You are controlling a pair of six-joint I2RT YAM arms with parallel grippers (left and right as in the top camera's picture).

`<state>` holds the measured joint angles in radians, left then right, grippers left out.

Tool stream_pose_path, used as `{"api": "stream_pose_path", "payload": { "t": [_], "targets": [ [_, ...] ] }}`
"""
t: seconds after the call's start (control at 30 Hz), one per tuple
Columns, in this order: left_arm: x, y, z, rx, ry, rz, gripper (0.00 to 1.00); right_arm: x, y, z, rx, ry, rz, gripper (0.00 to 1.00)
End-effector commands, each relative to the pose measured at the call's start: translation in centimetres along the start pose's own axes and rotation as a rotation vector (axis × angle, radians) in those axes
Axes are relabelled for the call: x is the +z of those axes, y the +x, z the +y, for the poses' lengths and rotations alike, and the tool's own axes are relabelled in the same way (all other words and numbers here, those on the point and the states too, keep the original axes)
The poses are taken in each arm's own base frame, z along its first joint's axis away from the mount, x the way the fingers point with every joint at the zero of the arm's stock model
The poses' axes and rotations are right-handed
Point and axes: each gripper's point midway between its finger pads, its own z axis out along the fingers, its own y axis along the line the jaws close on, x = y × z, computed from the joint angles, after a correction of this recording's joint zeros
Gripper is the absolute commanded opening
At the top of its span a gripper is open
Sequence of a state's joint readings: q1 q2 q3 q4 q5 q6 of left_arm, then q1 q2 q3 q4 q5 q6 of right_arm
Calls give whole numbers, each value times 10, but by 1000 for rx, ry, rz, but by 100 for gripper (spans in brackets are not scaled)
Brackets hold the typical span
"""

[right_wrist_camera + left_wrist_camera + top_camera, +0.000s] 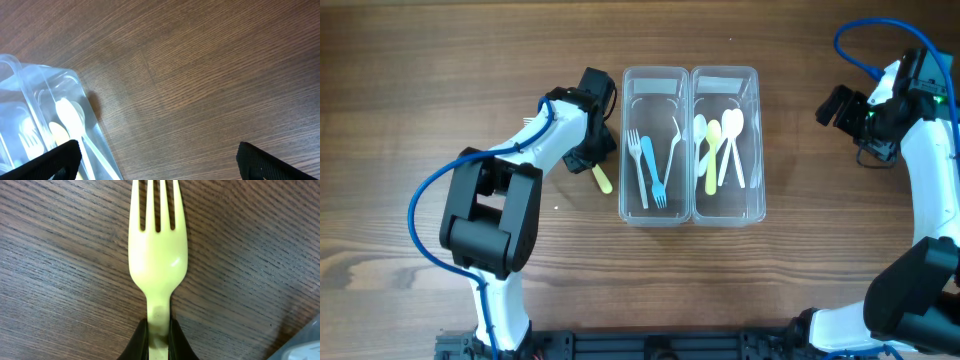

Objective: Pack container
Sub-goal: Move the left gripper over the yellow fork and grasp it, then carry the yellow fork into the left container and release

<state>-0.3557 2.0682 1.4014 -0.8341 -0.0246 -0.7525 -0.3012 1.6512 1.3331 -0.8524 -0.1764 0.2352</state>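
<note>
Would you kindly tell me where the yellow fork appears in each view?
Overhead: the yellow fork lies left of the clear containers, partly hidden under the left gripper.
Left wrist: centre frame, tines up, handle pinched by the gripper.
Right wrist: not in it.
Shared landmark: the clear containers, at the right wrist view's lower left; probably the blur in the left wrist's lower right corner.

My left gripper (159, 332) pinches the handle of a yellow fork (157, 265), whose tines point away from me across the dark wood-grain table (60, 280). A corner of the clear container (306, 342) shows at lower right.
</note>
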Motion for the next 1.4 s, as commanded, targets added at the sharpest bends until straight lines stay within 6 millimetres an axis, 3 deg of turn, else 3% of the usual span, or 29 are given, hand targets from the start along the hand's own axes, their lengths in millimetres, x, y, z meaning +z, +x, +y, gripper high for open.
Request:
{"api": "stream_pose_path", "payload": {
  "t": [0.0, 0.1, 0.17, 0.27, 0.33, 0.4, 0.47, 0.5, 0.67, 0.83, 1.13, 1.27, 1.37],
  "targets": [
    [7, 21, 3, 83, 16, 78, 4, 3, 2, 0, 13, -2, 12, 100],
    [-36, 3, -15, 198, 96, -9, 6, 3, 2, 0, 13, -2, 11, 100],
    [-77, -9, -27, 245, 167, -95, 9, 3, 2, 0, 13, -2, 12, 100],
    [-121, -16, -32, 258, 235, -190, 13, 3, 2, 0, 13, -2, 12, 100],
    [-139, -18, -32, 290, 261, -234, 14, 3, 2, 0, 13, -2, 11, 100],
    [-152, -19, -29, 309, 265, -271, 21, 3, 2, 0, 13, -2, 11, 100],
    [-150, -22, -22, 302, 224, -283, 40, 3, 2, 0, 13, -2, 11, 100],
    [-143, -21, -16, 300, 187, -270, 41, 3, 2, 0, 14, -2, 11, 100],
    [-90, 3, 22, 262, 18, -139, 37, 3, 3, -1, 14, -2, 14, 100],
    [-63, 8, 44, 231, -13, -111, 39, 3, 3, 0, 14, -2, 14, 100],
    [-23, 3, 53, 196, 23, -164, 47, 3, 3, -1, 14, -2, 13, 100],
    [-18, -1, 52, 204, 31, -182, 45, 3, 3, -1, 14, -2, 14, 100],
    [-2, 3, 54, 207, 7, -150, 41, 3, 3, -1, 14, -1, 15, 100]
  ]
}}
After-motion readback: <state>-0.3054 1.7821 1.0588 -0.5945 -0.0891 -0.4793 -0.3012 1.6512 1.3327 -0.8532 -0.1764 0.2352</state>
